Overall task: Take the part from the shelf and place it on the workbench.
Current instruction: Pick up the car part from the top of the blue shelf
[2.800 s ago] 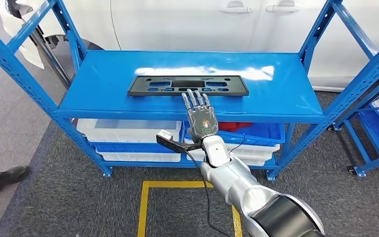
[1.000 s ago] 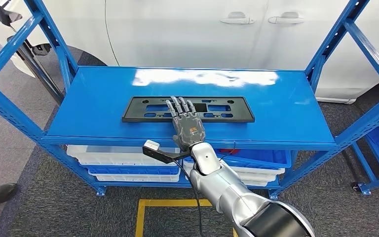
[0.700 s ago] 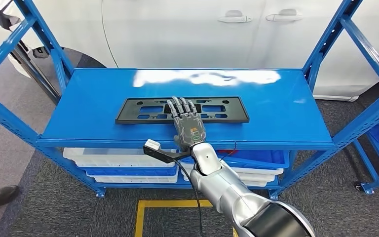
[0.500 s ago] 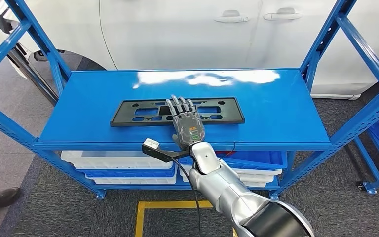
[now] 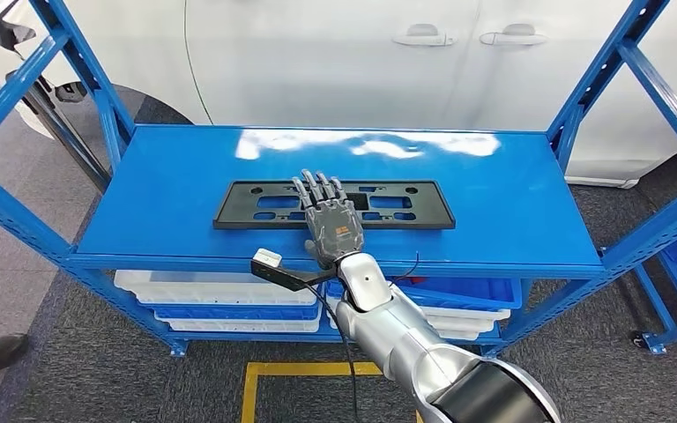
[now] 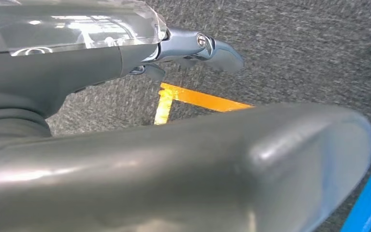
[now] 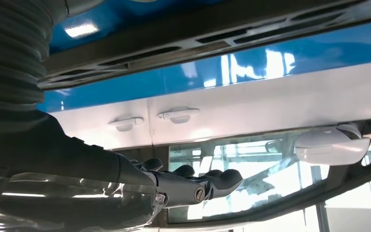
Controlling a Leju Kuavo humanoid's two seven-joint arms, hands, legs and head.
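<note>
Right now the right hand (image 5: 331, 220) lies flat, fingers spread — holding nothing — over the part (image 5: 405, 204).

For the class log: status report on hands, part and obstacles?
Right hand open, flat over black part on shelf. Left hand holds nothing. Nothing blocking.
</note>
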